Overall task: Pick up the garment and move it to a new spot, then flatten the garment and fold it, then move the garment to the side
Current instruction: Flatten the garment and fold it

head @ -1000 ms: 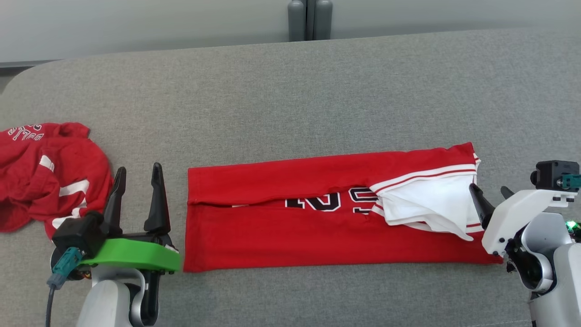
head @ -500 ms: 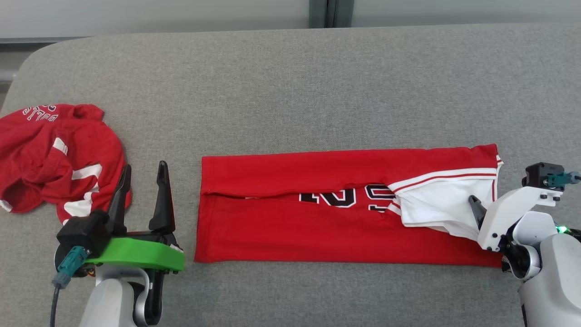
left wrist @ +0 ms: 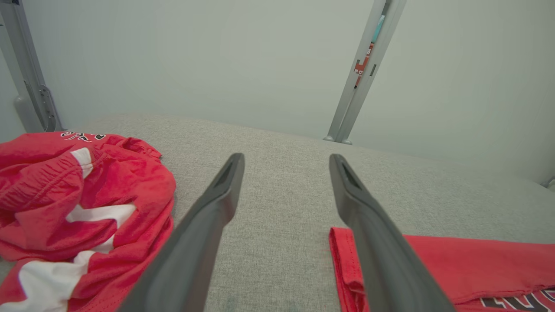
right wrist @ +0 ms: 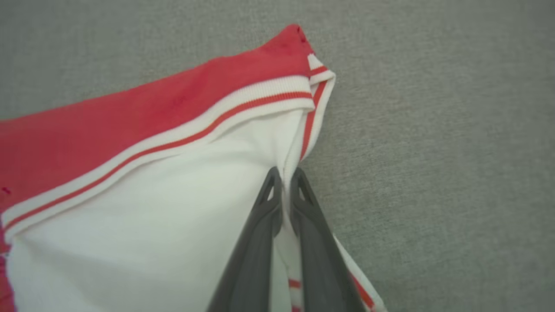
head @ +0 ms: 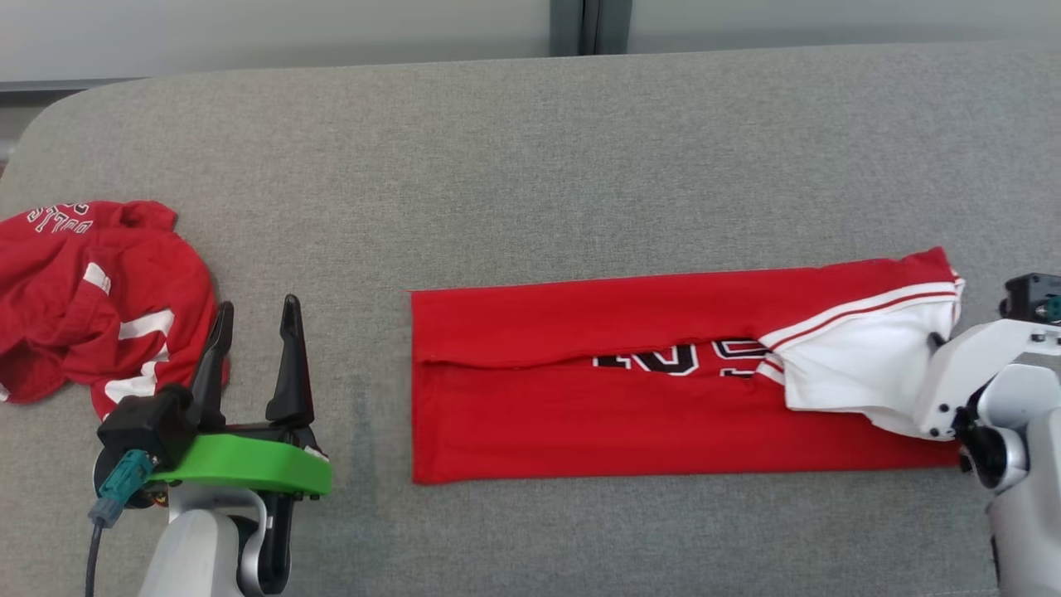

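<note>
The garment is a red jersey with black numerals, folded into a long strip on the grey padded table. Its right end shows a white inner layer with red-striped trim. My right gripper is shut on that white trimmed edge, and in the right wrist view the fabric is pinched between the right gripper's two fingers. My left gripper stands open to the left of the strip, holding nothing. In the left wrist view the left gripper has the garment's left end beside its right finger.
A second red garment with white stripes lies crumpled at the table's left edge, close to my left gripper, and shows as a red heap in the left wrist view. A grey post stands behind the table's far edge. The table's far-left corner is rounded.
My right gripper has shut on the garment's white right edge and the whole strip has slid to the right. The head camera has shifted a little. My left gripper stays put and open.
</note>
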You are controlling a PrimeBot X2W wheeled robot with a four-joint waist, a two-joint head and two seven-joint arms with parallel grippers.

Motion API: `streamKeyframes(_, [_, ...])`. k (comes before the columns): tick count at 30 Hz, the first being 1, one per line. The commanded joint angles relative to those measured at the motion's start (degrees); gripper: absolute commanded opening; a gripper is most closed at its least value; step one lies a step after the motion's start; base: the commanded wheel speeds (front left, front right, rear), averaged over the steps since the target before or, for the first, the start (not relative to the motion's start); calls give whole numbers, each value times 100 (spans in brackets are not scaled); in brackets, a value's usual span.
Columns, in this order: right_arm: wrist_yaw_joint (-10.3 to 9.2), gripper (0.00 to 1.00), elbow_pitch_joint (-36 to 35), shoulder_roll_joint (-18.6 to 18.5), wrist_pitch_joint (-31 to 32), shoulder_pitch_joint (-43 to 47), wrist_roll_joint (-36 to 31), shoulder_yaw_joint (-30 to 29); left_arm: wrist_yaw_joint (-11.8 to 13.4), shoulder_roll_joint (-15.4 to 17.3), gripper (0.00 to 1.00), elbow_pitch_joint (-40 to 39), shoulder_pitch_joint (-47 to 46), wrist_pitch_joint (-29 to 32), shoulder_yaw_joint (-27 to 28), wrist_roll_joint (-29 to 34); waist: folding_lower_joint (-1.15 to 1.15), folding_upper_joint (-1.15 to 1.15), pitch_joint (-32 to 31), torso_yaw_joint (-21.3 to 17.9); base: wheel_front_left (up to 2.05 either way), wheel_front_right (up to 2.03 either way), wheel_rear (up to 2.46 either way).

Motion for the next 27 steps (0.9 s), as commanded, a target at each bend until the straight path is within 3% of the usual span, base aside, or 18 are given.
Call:
streamKeyframes(1, [-13,0,-107,-103,-15,8,-84,-150,-14,13,100,17,63,0,33,-30,0,0,-62,-76,0,0,0])
streamKeyframes(9, [-12,0,-875,-673,327,234,-473,-852,-14,-30,100,29,143,0,33,-48,0,0,-190,-250,0,0,0])
streamKeyframes(14, [-12,0,-1436,-692,589,368,-526,-768,-14,-36,100,59,148,0,50,-68,0,0,-236,-292,0,0,0])
streamKeyframes(27, [-12,0,-2730,-103,991,934,341,1501,-15,-50,100,83,271,0,6,-144,0,0,-429,-128,0,0,0])
